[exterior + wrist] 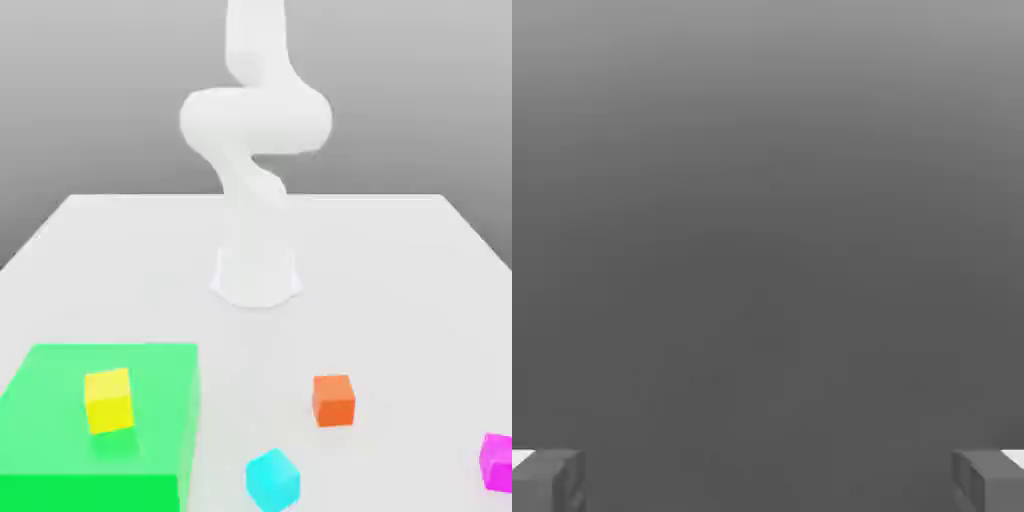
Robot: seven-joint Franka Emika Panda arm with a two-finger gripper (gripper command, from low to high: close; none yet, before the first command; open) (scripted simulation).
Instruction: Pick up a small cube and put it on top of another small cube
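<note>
Exterior view: a pale counter (400, 260) carries everything, with the white arm (255, 130) rising from its round base at the middle and coiling upward out of frame. Next in size is a flat green block (60, 450) at the near corner on the exterior view's left; a yellow cube (109, 400) sits on top of it, well inside its edges. The loose cubes lie on the bare counter toward the exterior view's right: an orange cube (333, 399) near the middle, a cyan cube (272, 478) nearer the camera and just beside the green block's corner, and the pink cube (496, 461) at the far right edge of the picture, partly cut off. The pink cube is bright magenta with plain faces, apart from the others and touched by nothing.

In the hand view, the hand (768, 480) is spread wide, its two grey fingertips (547, 480) standing at opposite sides with nothing between them.
</note>
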